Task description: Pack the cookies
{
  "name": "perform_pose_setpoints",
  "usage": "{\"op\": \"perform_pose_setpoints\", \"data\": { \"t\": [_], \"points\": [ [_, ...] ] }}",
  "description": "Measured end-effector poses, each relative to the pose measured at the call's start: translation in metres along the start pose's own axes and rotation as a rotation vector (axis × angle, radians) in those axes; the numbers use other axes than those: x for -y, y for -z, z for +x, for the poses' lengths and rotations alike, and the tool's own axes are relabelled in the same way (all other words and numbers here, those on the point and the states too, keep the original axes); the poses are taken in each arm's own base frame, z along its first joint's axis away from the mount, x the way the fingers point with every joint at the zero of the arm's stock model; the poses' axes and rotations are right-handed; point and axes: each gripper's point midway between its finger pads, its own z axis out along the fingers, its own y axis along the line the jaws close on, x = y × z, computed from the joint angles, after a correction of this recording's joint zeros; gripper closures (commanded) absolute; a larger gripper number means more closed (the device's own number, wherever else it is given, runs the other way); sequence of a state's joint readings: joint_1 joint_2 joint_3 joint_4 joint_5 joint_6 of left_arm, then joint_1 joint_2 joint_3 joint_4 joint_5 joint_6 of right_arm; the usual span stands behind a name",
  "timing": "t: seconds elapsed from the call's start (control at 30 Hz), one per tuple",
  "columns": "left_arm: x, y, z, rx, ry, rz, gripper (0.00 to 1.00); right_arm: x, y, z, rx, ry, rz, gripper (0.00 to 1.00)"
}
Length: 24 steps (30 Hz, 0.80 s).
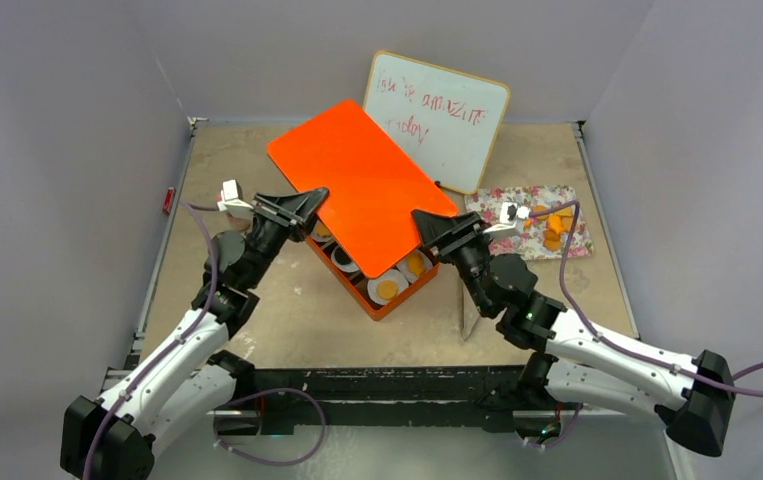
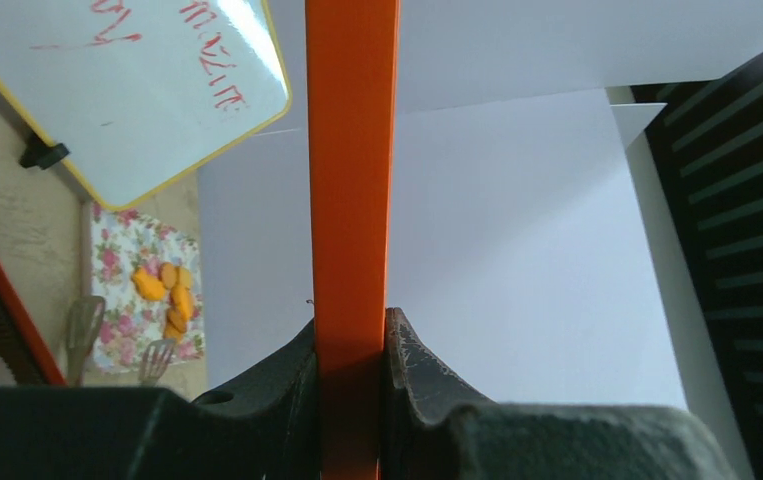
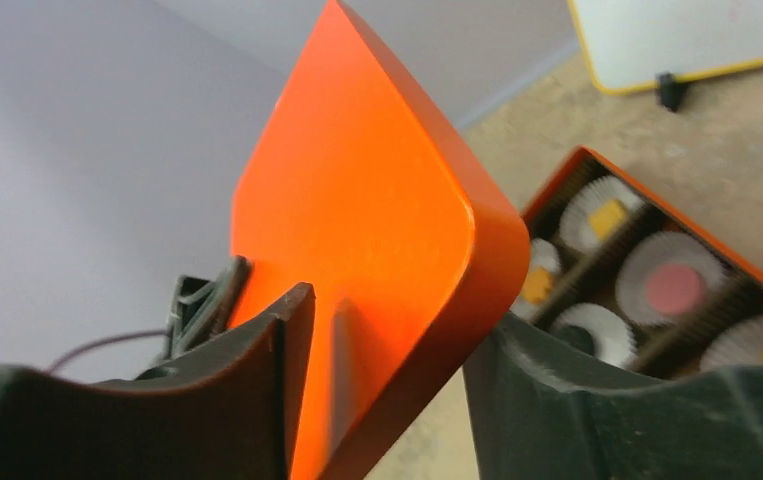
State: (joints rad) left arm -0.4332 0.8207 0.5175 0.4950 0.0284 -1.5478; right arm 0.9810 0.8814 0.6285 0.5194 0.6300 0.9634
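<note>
An orange lid (image 1: 362, 180) hangs tilted over the open orange box (image 1: 385, 308). My left gripper (image 1: 302, 203) is shut on the lid's left edge; in the left wrist view the lid (image 2: 350, 180) is pinched between both jaws of the left gripper (image 2: 350, 325). My right gripper (image 1: 435, 225) stands open around the lid's near right corner (image 3: 357, 230), with a gap at one finger (image 3: 287, 330). Cookies sit in white paper cups inside the box: a pink one (image 3: 673, 287) and orange ones (image 1: 388, 289). More orange cookies (image 1: 555, 228) lie on a floral cloth.
A small whiteboard (image 1: 437, 115) with red writing stands on the table behind the box. The floral cloth (image 1: 532, 200) lies at the right rear, with a spatula (image 2: 82, 330) and a fork (image 2: 157, 355) beside it. Grey walls close in the table.
</note>
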Motion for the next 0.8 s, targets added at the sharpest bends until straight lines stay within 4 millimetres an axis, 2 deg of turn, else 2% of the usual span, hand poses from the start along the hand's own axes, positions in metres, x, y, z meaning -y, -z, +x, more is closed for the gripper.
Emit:
{"op": "perform_pose_setpoints", "data": {
  "t": [0.2,0.5,0.6,0.8],
  "points": [
    [-0.030,0.003,0.000,0.006,-0.027,-0.090,1.00,0.040,0.020,0.015,-0.081,0.124,0.077,0.17],
    [-0.070,-0.002,-0.004,0.026,-0.057,-0.211,1.00,0.074,0.044,0.010,-0.141,0.326,0.165,0.02],
    [-0.100,-0.004,-0.007,0.045,-0.068,-0.303,1.00,0.097,0.052,0.011,-0.183,0.428,0.251,0.01],
    [-0.140,-0.013,-0.007,0.050,-0.064,-0.405,1.00,0.130,0.062,0.010,-0.259,0.629,0.373,0.01]
  ]
}}
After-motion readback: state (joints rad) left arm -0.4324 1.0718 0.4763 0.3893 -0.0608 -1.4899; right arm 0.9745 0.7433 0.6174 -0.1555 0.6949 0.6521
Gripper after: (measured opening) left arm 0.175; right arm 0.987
